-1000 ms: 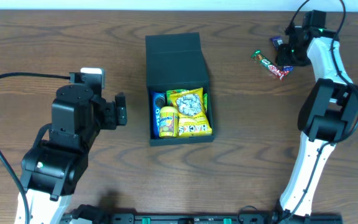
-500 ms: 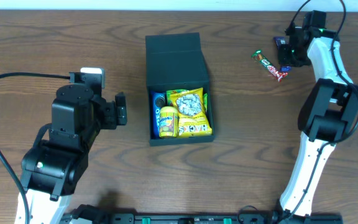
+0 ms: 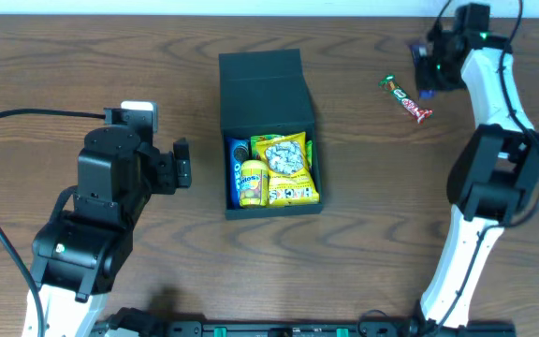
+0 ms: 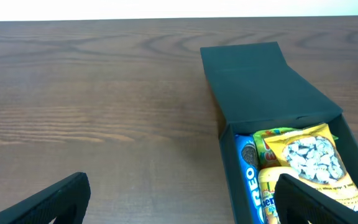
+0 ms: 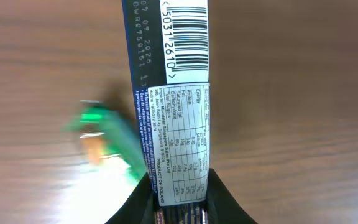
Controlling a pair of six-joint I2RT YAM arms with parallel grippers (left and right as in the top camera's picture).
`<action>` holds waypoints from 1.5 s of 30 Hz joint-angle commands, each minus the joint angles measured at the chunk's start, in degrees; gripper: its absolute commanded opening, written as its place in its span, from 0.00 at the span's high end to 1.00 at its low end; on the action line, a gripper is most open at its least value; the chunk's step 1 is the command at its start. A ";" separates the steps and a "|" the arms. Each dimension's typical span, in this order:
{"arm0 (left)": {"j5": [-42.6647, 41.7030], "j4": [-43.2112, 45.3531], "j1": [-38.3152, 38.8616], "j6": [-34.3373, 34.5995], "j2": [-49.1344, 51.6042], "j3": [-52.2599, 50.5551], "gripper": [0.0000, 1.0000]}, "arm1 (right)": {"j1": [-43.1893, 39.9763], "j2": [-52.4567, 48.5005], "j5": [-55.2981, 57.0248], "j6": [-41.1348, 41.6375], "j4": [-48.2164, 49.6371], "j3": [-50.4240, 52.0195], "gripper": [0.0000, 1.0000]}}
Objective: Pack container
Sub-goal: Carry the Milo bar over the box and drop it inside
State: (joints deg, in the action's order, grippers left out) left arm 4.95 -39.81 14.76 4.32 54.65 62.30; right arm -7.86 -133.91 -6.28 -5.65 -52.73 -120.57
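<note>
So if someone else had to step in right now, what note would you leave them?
Left pincer: open, empty, to the left of the box.
Right pincer: shut on a dark blue snack bar, far right of the table.
Box: mid-table, lid open; a blue biscuit pack and a yellow snack bag and a yellow Mentos tub inside.
Done: those snacks are packed.
Left: put the blue bar in, probably then the green-and-red bar lying on the table, and close the lid.
</note>
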 commanded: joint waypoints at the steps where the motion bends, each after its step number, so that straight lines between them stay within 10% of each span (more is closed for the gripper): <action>1: 1.05 0.28 -0.24 0.37 -0.02 0.85 0.04 | 3.74 8.52 -1.66 0.63 -0.96 -0.63 0.86; 22: 1.03 -0.02 -0.24 -0.09 -0.02 0.85 0.05 | 30.84 14.29 -1.75 -26.91 -20.48 -0.61 0.96; 45: 0.98 -0.02 -0.24 -1.14 -0.02 0.85 0.04 | 34.84 11.37 -12.39 -49.35 -19.28 5.35 0.99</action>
State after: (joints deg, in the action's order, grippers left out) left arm 4.97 -39.99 14.76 4.05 54.65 62.30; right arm 26.39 -120.84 -16.64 -52.90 -72.66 -116.95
